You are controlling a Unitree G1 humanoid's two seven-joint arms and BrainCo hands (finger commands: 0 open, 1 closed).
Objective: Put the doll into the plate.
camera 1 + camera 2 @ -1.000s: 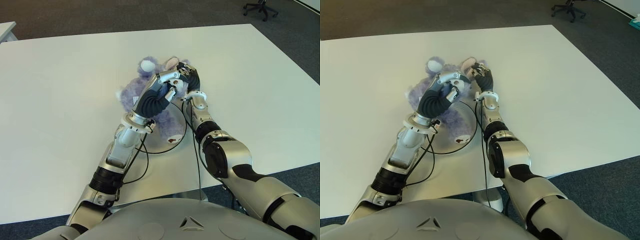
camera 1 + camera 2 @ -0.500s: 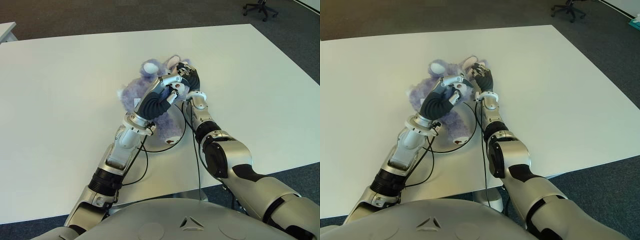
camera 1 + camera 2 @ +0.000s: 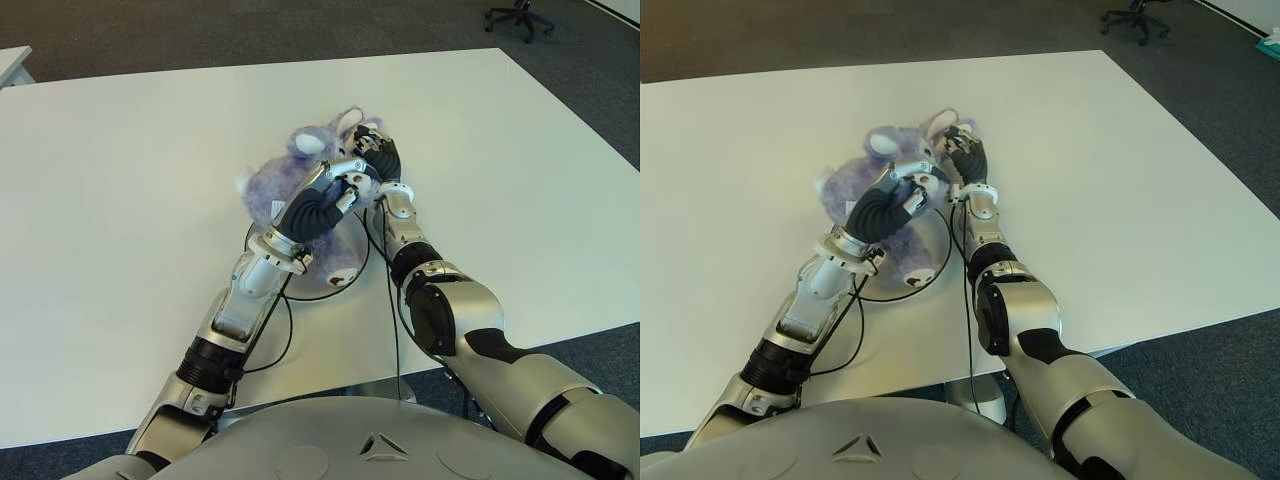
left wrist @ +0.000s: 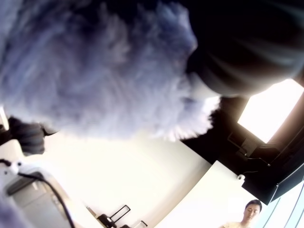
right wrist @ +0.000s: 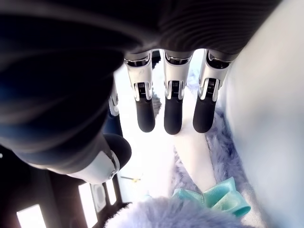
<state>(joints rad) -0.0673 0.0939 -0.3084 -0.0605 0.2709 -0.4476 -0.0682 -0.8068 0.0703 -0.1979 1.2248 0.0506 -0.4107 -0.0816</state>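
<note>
A fluffy purple doll [image 3: 268,192] with white ears lies over a white plate [image 3: 303,287] near the middle of the table. My left hand [image 3: 335,190] reaches over the doll's body, its fingers curled into the fur; purple fur [image 4: 95,71] fills the left wrist view. My right hand [image 3: 378,160] stands against the right side of the doll's head. In the right wrist view its fingers [image 5: 173,109] are stretched out and apart from the thumb, above the doll's teal bow [image 5: 213,194]. One white-soled paw [image 3: 341,279] hangs over the plate's near side.
The white table [image 3: 130,220] stretches wide on both sides of the plate. Black cables [image 3: 290,330] run along my left forearm. An office chair [image 3: 520,15] stands on the dark carpet beyond the far right corner. A person [image 4: 249,211] shows far off in the left wrist view.
My left hand has come down a little, and the doll has turned slightly. The right hand has stayed in place.
</note>
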